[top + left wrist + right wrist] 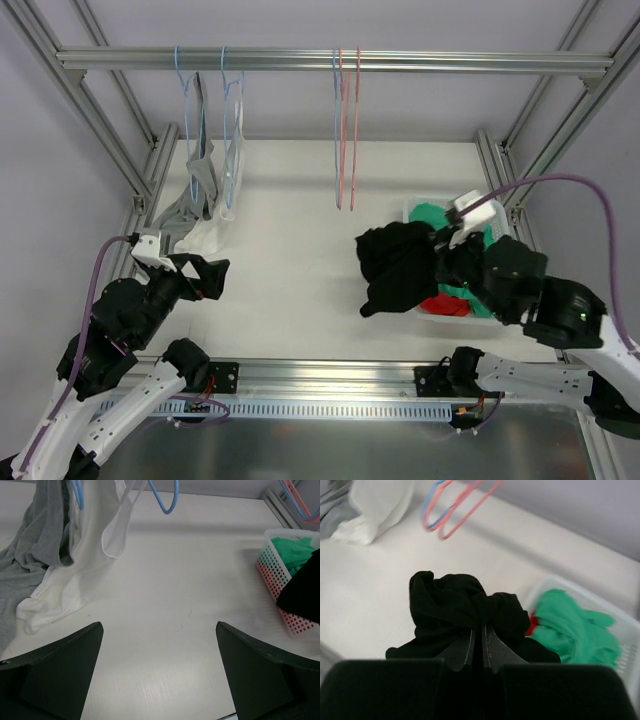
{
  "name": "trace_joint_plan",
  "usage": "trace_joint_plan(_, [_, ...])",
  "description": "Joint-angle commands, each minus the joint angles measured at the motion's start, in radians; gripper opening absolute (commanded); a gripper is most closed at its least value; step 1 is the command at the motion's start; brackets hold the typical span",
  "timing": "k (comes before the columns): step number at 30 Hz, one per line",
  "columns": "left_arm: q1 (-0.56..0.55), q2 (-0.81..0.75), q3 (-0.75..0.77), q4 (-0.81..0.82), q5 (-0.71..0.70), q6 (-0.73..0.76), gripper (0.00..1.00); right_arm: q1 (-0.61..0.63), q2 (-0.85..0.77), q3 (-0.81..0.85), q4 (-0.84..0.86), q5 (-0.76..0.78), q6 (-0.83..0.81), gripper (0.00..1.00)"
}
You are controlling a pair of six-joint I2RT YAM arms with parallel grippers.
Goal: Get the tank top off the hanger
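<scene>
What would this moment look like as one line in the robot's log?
right pincer: shut on black tank top, by basket | left pincer: open, empty | white top, grey top: on blue hangers

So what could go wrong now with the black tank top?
The right gripper pinches only a small fold of the bunched black tank top, so it may slip out. Most of it hangs beside the white basket, not over it; released here, it could catch on the rim or land on the table.
</scene>
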Motion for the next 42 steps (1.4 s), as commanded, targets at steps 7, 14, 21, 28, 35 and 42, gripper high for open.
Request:
trace_joint_plan(7, [0.0, -0.019, -0.024, 0.013, -0.006, -0.022, 0.99, -0.397, 0.092, 0.212, -0.095, 0.33, -0.179, 0.0])
trace_joint_plan(14, [0.0, -0.029, -0.035, 0.011, 0.003, -0.019, 0.99, -0.942, 0.244, 0.064, 0.002, -0.272, -0.082, 0.0])
trace_joint_plan(21, [-0.001, -0.029, -0.035, 0.013, 0.007, -0.008, 0.99, -0.979, 0.279, -0.111, 0.186, -0.433, -0.035, 0.0])
trace_joint_plan(28, [0.0, -0.029, -0.036, 0.013, 0.018, -0.012, 0.99, -0.969, 0.272, -0.204, 0.266, -0.552, -0.015, 0.0])
trace_joint_plan(35, [0.0, -0.045, -0.039, 0.016, 0.024, -0.019, 0.99, -0.959, 0.272, -0.23, 0.325, -0.72, -0.002, 0.0])
trace_joint_plan(42, [0.0, -0.055, -0.041, 0.013, 0.04, -0.019, 0.99, -0.987, 0.364, -0.268, 0.391, -0.838, 0.118, 0.0])
